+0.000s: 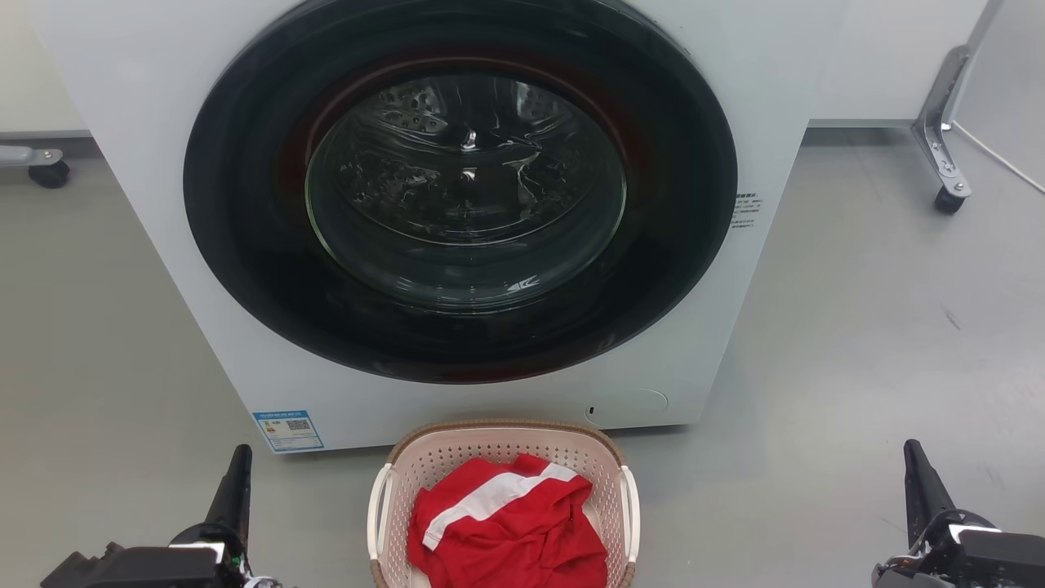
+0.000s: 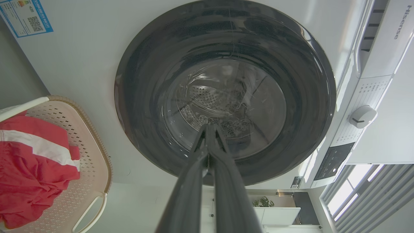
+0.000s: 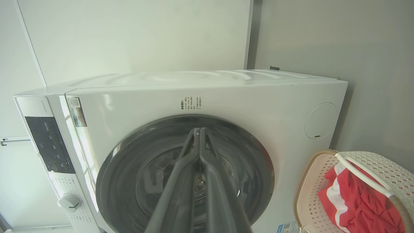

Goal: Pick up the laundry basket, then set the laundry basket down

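Note:
The laundry basket [image 1: 457, 465] is pale pink-beige with perforated walls, a brown woven-look rim and white side handles. It stands on the floor at the bottom centre of the head view, just in front of the washer, holding a red garment with a white stripe [image 1: 506, 523]. The basket [image 2: 87, 142] is at the left in the left wrist view, and the basket [image 3: 310, 194] sits at the lower right in the right wrist view. My left gripper [image 1: 238, 461] is shut, well left of the basket. My right gripper [image 1: 913, 453] is shut, far to its right. Both hold nothing.
A white front-loading washer [image 1: 816, 73] with a dark round door [image 1: 461, 192], closed, rises behind the basket. Grey floor spreads on both sides. A metal leg with a caster [image 1: 947, 200] stands at the upper right, another caster [image 1: 49, 173] at the far left.

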